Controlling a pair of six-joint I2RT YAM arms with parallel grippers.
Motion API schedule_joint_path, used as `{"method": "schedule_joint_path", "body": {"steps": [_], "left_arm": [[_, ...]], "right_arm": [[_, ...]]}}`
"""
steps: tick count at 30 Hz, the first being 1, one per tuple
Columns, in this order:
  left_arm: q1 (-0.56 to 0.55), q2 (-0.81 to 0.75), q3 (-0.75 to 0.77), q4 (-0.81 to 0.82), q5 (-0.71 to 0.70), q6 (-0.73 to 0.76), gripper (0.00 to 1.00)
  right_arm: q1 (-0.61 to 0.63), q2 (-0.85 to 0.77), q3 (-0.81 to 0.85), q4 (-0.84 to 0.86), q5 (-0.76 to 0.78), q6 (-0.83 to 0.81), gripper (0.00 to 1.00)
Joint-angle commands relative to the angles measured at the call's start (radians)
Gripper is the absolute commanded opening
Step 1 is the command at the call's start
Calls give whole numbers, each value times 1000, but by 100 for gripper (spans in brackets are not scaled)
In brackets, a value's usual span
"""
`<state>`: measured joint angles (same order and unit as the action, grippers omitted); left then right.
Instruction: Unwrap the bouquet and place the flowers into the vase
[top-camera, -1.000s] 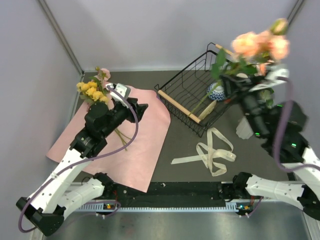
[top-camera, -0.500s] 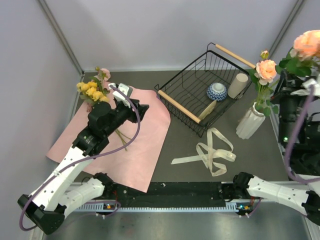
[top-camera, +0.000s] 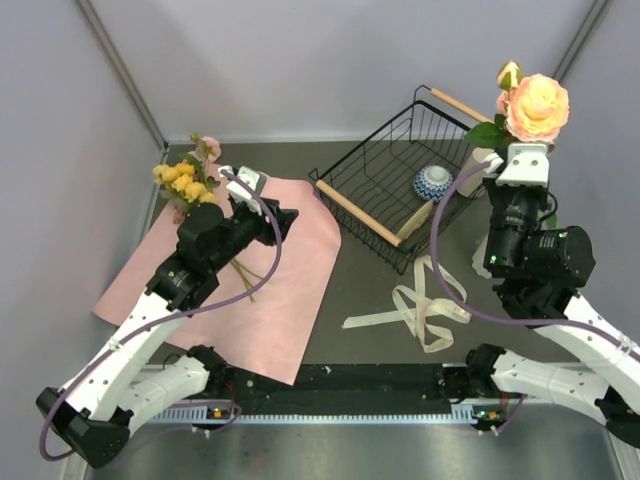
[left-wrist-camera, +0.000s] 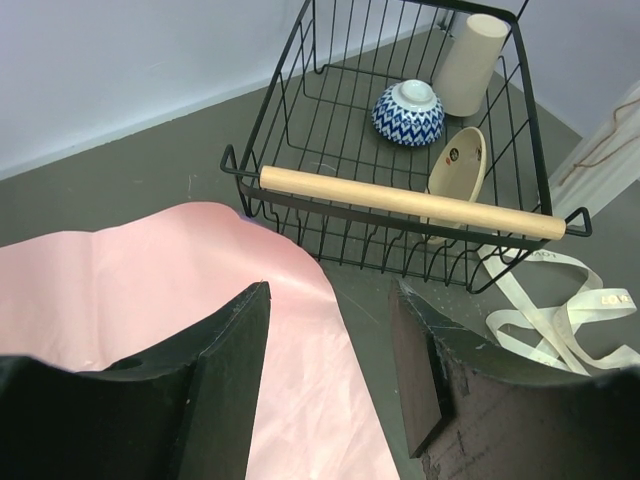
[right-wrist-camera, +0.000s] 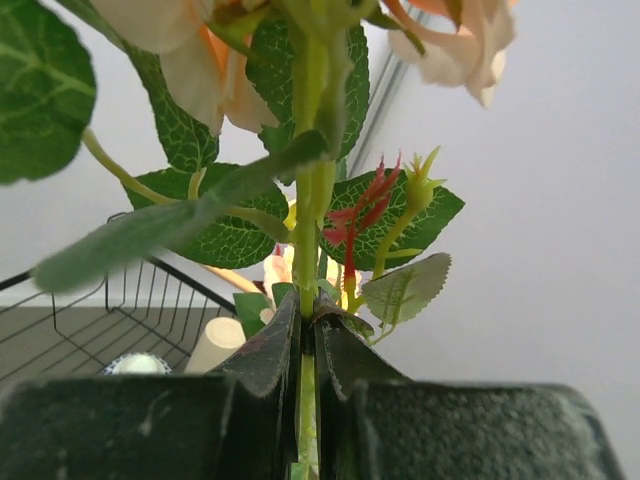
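From my feed I see a black wire basket (top-camera: 375, 175) sitting on the dark grey table (top-camera: 370, 290), with a pale wooden handle (left-wrist-camera: 410, 202) along its near rim and a second wooden handle (top-camera: 462, 105) along its far rim. Inside it, a blue-and-white patterned bowl (left-wrist-camera: 408, 110) lies upside down near a smooth cream cylinder cup (left-wrist-camera: 470, 64) in the far corner. A pale spoon-shaped dish (left-wrist-camera: 455, 172) leans tilted just behind the near handle.

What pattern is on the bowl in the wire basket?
The bowl: blue-and-white zigzags, clearest from the left wrist.
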<state>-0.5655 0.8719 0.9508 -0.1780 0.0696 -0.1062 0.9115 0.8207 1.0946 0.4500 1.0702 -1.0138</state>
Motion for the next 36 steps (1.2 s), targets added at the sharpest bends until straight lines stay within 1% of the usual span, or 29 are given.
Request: {"method": "schedule_joint_path", "body": {"steps": [1,7,13,17,21,25,26,28,32,34,36], "left_arm": [[3,9,-1,51,1,-7,56],[3,16,-1,51,6,-9,56],[3,18,0,51,4,-9,56],[3,15,2,46,2,-10,56],[3,10,2,48,1,-7,56],[3,10,3,46,9,-9,56],[3,9,3,46,9,-9,56],[3,9,3,48,6,-7,56],[1,3,2,45,-2,-6,56],[3,1,3,46,-5,-4,56],[3,4,5,44,-1,-4,56]], "right_arm": [[-51,-52,-12,-3,-16,92,0],[-103,-110,-73,-51,-44,217,1],[-140,-138,-168,-8,-32,253,3],[-178,-166,-220,-27,-39,342,6],[-244,-209,-284,-43,-44,412,7],[-307,-242,-343,-65,-69,478,13],[-312,-245,-346,-98,-72,513,13],[-316,-255,-371,-109,-92,526,14],[-318,-258,-398,-117,-66,556,15],[-319,-261,-398,-175,-65,586,16],[-318,-261,-389,-226,-55,622,20]]}}
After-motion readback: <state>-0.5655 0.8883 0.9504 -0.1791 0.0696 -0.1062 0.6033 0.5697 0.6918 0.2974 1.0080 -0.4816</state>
